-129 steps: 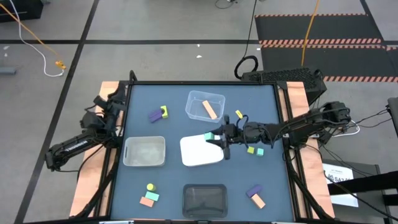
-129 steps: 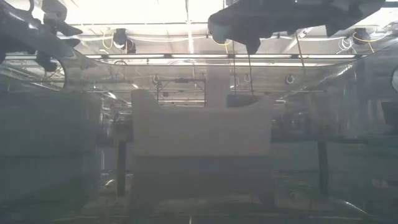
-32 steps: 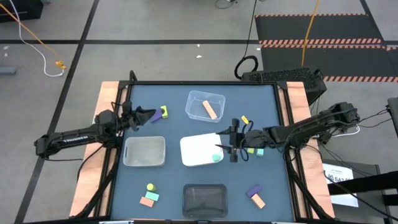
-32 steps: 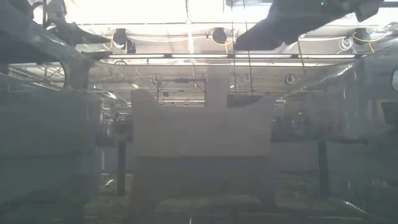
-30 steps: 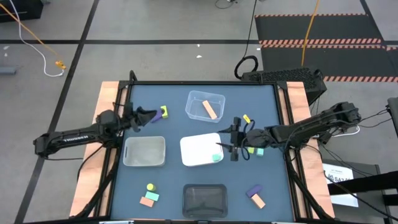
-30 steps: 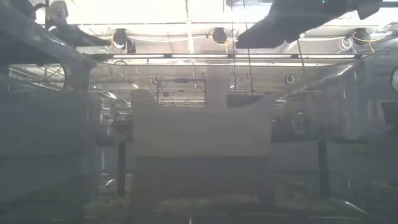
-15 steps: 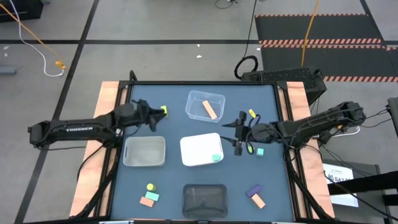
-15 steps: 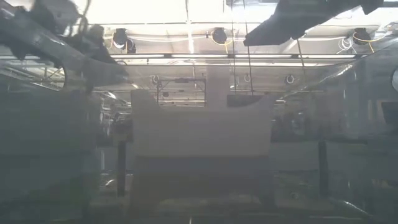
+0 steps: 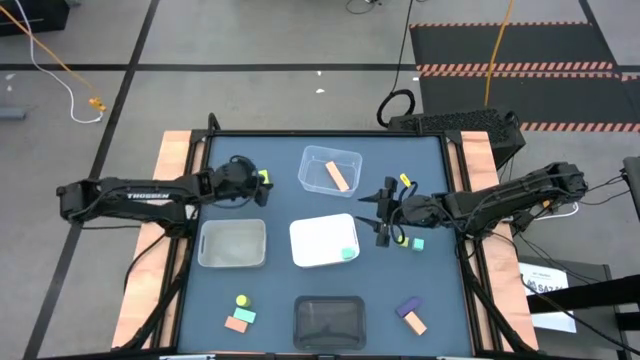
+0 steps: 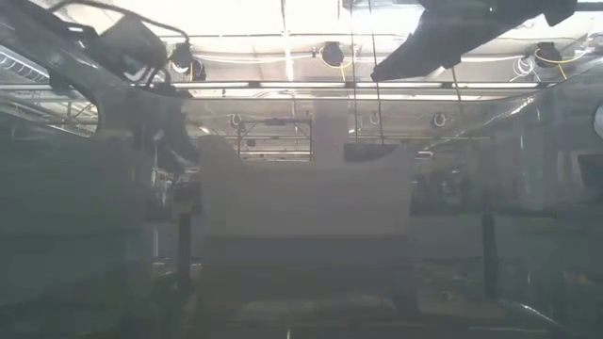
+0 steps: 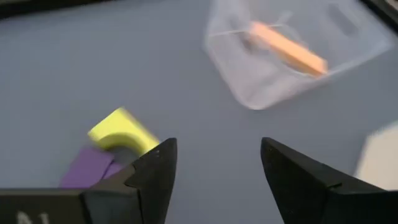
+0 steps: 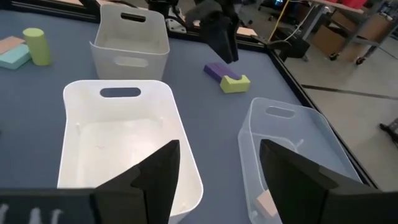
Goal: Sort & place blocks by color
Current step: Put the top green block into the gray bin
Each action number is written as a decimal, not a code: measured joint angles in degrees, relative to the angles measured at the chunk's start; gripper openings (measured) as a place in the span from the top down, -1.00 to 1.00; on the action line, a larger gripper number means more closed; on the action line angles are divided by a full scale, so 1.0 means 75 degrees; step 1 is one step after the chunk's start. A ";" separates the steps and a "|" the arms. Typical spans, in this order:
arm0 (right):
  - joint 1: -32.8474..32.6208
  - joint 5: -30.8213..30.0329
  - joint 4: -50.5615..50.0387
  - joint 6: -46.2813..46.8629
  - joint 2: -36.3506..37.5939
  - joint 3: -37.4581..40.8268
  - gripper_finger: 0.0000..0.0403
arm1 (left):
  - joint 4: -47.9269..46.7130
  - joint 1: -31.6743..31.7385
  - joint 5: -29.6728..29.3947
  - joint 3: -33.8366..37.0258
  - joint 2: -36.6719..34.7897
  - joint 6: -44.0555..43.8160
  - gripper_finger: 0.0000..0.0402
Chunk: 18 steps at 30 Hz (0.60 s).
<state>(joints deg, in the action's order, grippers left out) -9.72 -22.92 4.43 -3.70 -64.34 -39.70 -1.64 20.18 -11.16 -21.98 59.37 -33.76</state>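
Observation:
My left gripper (image 9: 248, 182) hovers open at the table's far left over a purple block (image 11: 90, 168), with a yellow-green arch block (image 11: 121, 130) leaning on that block. Both blocks lie just beside one finger, not between the two. My right gripper (image 9: 383, 212) stands open above the gap between the white bin (image 9: 323, 240) and the clear bin (image 9: 329, 168), holding nothing. An orange bar (image 9: 337, 176) lies in the clear bin. A teal block (image 9: 348, 253) lies in the white bin. The right wrist view shows the purple block (image 12: 217, 70) and the arch block (image 12: 235, 83) below the left gripper.
A frosted bin (image 9: 232, 243) stands at the left and a dark bin (image 9: 328, 320) at the near edge. Loose blocks (image 9: 411, 242) lie near left (image 9: 241, 312), near right (image 9: 410, 314), under the right arm and beside it (image 9: 406, 182).
My left gripper has swung from the table's left edge toward the centre and tipped downward, ending over the purple and yellow-green blocks, which have stayed put. My right gripper has drawn slightly back toward the far right, away from the white bin.

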 joint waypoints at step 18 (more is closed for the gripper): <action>0.0000 0.0026 0.0000 -0.0026 0.0000 0.0000 -0.07 | 0.0868 0.0459 -0.0131 0.0000 0.1876 -0.0398 -0.04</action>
<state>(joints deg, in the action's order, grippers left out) -9.72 -22.72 4.43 -3.90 -64.34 -39.70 4.87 23.62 -12.14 -21.98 73.44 -36.74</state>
